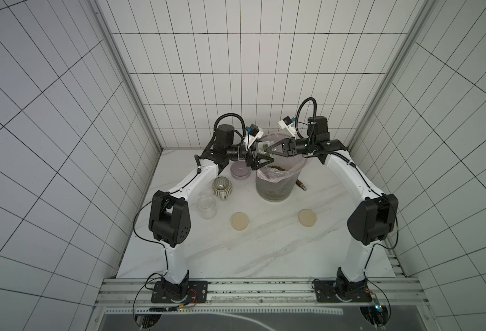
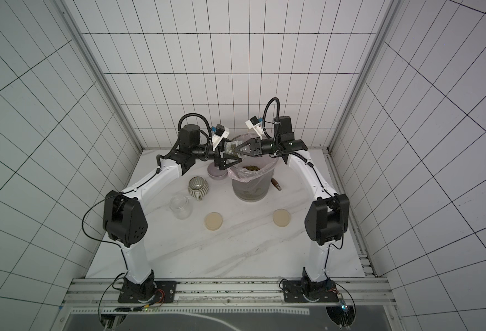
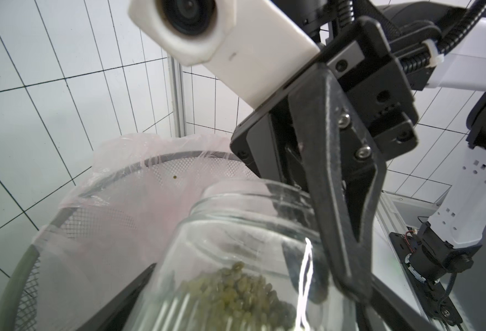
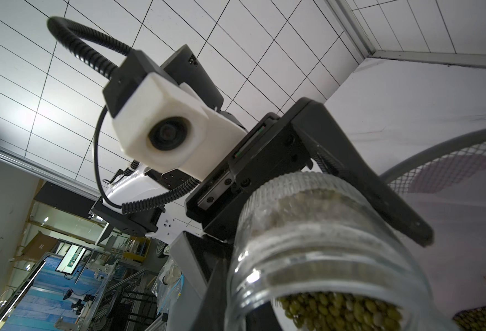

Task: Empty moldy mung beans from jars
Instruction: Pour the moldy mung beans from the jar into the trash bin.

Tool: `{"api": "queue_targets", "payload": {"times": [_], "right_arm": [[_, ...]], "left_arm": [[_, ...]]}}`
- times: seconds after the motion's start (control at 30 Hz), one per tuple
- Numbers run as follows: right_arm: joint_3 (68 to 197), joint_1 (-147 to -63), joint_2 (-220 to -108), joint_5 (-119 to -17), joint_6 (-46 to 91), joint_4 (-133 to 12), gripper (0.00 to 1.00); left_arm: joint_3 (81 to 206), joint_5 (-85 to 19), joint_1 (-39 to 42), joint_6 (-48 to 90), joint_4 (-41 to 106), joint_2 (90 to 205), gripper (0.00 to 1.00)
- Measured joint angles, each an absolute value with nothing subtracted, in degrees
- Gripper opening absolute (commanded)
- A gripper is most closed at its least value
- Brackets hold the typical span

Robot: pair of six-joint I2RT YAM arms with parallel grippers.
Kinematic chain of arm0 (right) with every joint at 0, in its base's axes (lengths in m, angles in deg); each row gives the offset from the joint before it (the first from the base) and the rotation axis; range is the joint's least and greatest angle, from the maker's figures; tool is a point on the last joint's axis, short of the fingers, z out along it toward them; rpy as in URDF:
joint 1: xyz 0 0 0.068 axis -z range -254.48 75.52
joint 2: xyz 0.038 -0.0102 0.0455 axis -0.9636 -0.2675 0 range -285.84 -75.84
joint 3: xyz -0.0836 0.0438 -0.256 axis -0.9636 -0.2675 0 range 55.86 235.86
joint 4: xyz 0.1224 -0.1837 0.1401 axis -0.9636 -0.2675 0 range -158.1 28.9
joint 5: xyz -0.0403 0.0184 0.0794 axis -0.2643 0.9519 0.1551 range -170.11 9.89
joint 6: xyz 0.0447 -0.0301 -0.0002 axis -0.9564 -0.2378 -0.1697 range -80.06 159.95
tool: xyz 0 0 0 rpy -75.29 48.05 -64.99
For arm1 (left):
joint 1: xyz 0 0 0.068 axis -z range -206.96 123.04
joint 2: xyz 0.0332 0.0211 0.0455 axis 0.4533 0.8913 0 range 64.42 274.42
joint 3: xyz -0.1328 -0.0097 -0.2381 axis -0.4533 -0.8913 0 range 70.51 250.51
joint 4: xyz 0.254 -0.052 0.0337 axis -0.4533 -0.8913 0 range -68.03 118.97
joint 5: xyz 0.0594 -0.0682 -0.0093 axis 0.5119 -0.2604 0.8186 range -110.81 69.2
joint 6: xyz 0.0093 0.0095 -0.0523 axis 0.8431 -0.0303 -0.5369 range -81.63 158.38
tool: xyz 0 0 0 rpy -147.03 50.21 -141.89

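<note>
Glass jar [image 3: 236, 229] on its side, mung beans [image 3: 241, 289] inside, bin [image 3: 178, 156] right below both pincers. Rim pinched by clenched right pincer [image 3: 333, 286]. Jar body sits between spread jaws of left pincer [image 3: 253, 262], gripping or not, can't tell. Looks like handoff mid-pour. Next up imo: right tilts mouth down, no slipping.

Top views overhead, wrist views close, sharing jar [image 3: 250, 223]

1. beans [image 4: 336, 309]: olive-green, some brownish.
2. jar [image 4: 316, 246]: clear glass, fine ribbing at base; second jar [image 1: 206, 206]: clear too.
3. lids [image 1: 239, 221] [image 1: 307, 217]: plain beige.
4. bin [image 1: 273, 192]: grey mesh; liner [image 3: 138, 206]: translucent pink.
5. mug [image 1: 221, 186]: greenish, ribbed stripes.
6. bowl [image 1: 240, 171]: lilac.
7. table [image 1: 250, 252]: white marble, grey veins.
8. walls [image 1: 207, 71]: white tiles, dark grid.
9. arms [image 1: 176, 258]: white links, black joints.
</note>
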State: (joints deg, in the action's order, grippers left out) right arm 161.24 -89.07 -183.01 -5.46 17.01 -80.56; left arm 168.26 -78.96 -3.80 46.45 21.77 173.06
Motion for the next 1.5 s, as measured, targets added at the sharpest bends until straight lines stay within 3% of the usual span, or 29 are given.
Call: {"api": "queue_targets", "payload": {"times": [0.33, 0.5, 0.87, 1.17, 1.5], "right_arm": [[142.55, -84.22, -178.23, -8.56, -9.59, -47.76, 0.0], [139.71, -83.0, -178.23, -9.81, -19.01, -36.02, 0.0], [138.86, -83.11, -181.11, -12.78, -43.01, 1.2, 0.0], [138.84, -83.11, -184.02, -15.14, -46.12, 7.72, 0.0], [136.65, -83.39, -183.47, -17.96, -39.8, 6.91, 0.0]], "left_arm": [[167.3, -77.58, -4.08, 44.96, 25.2, 169.63, 0.98], [166.6, -76.27, -4.08, 41.53, 27.93, 167.75, 0.98], [170.45, -57.12, -4.11, 8.4, 26.47, 166.9, 0.98], [173.88, -47.53, -1.07, -20.43, 20.28, 167.58, 0.97], [174.91, -45.45, 1.07, -40.28, 14.64, 168.19, 0.97]]}}
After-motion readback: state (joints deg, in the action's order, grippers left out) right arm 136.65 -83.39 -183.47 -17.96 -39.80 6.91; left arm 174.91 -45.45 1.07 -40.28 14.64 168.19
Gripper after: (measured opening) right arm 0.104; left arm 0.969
